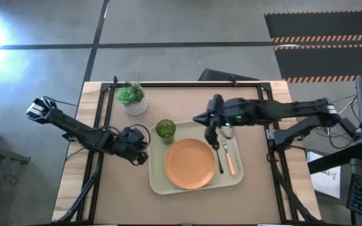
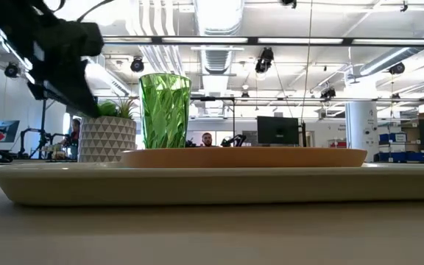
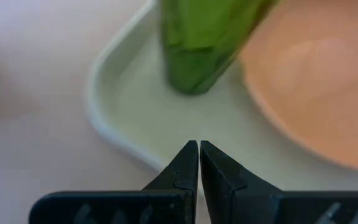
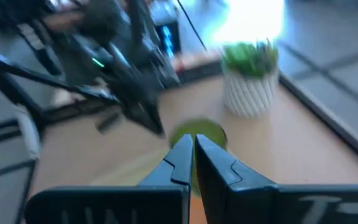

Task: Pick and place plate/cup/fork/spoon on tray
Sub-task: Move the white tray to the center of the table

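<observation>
The cream-white tray lies mid-table. On it rest the salmon-orange plate, the green cup standing upright at its far left corner, the dark spoon and the pink-handled fork, right of the plate. My left gripper is shut and holds nothing, just left of the tray's left rim; its wrist view shows the closed tips over the tray rim, short of the cup. My right gripper is shut and holds nothing, raised over the tray's far edge, pointing left toward the cup.
A white pot with a green plant stands at the far left, behind the cup. Black frame rails run along the table's left and right sides. Bare table lies near the front edge.
</observation>
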### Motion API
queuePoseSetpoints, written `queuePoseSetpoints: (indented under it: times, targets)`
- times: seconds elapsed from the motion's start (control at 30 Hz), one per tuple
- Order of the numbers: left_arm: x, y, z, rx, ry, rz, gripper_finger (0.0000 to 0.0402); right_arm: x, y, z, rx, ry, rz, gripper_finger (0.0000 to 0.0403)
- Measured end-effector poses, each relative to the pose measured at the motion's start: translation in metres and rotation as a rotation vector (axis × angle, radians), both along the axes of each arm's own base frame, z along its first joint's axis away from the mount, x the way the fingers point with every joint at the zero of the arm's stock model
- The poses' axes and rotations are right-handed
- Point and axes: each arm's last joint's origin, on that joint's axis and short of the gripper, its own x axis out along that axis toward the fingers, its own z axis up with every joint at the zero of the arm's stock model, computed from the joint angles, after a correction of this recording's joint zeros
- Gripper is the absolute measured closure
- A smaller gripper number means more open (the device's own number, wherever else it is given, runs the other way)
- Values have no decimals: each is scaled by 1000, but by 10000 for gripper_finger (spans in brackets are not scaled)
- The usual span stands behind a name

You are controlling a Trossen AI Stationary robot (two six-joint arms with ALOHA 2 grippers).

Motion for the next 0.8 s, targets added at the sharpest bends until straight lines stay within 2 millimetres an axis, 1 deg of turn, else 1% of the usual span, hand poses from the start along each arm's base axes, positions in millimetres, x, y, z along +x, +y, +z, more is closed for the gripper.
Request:
queuePoseSetpoints:
  times: [0.07,0.13,0.2,0.3,0.43,0.63,0.8]
  targets:
    - [6,-1,-3,-12,-52,-23,402,-12,9,14,-36,-70,30,394]
    - [9,0,-6,-10,-64,-27,402,-22,17,24,-56,-115,37,394]
    - [8,3,-10,-3,-36,-12,402,-29,22,29,-78,-132,23,394]
    - [7,8,-18,-7,-13,23,402,-33,28,30,-96,-129,6,394]
    - [8,12,-26,-8,21,38,402,-31,31,25,-105,-110,5,394]
    - [12,16,-33,-16,53,65,402,-18,34,11,-117,-40,7,394]
    - [14,15,-40,-32,82,89,402,-11,35,4,-119,-18,8,394]
